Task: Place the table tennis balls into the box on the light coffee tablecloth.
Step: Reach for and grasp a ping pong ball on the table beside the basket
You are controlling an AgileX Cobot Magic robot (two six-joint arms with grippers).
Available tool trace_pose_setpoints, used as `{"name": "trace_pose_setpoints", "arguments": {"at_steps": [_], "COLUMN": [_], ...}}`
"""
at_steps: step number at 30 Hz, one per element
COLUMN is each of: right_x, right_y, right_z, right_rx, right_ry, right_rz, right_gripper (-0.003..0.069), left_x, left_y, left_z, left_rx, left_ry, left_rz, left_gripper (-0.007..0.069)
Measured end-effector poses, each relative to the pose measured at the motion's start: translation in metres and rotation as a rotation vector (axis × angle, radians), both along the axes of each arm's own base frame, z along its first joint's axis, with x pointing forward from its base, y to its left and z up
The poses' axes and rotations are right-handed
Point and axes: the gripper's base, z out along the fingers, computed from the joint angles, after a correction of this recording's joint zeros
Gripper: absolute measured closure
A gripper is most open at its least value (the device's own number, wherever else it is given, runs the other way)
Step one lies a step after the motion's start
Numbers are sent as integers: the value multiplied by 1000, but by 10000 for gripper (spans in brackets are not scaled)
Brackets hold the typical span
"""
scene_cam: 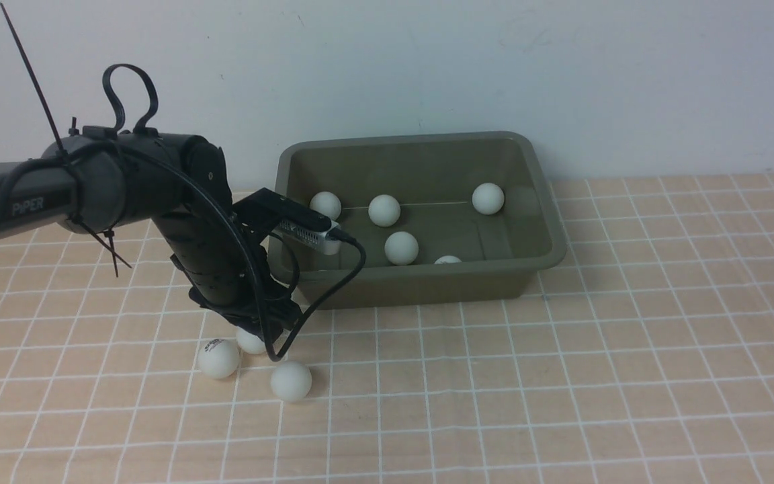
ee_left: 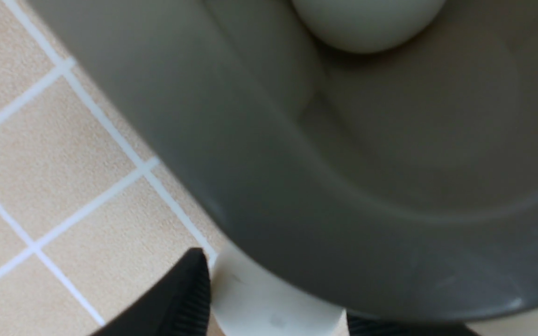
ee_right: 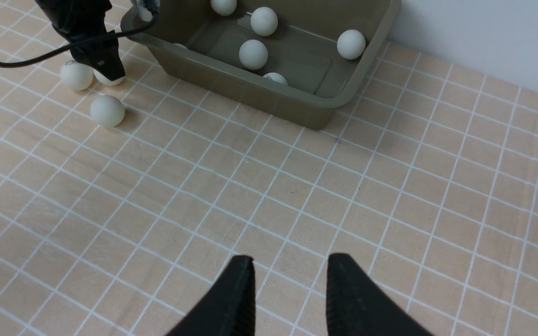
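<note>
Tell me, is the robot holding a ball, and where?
The left pincer straddles one ball at its sides; a firm hold cannot be told. Right pincer holds nothing.

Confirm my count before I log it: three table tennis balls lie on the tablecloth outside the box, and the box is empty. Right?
Not quite. The box is not empty: the front view shows at least five table tennis balls inside it. Three more do lie on the tablecloth outside it.
</note>
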Motion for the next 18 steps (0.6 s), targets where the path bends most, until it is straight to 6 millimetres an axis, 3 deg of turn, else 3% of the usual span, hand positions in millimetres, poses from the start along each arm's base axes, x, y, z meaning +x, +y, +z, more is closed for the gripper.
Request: {"name": "trace_pose_setpoints", "arguments": {"at_steps": [12,18], "right_x": [0,0], "right_y": [0,0], "right_z": [0,0], "right_rx": [0,0], "right_ry": [0,0], "right_rz": [0,0], "right_gripper": [448,448], "left_x": [0,4], "left_y": [0,0], "left_z": [0,15], "left_rx": [1,23], "left_ry": [3,29], "left_rz": [-1,-22], "left_gripper": [334,334]}}
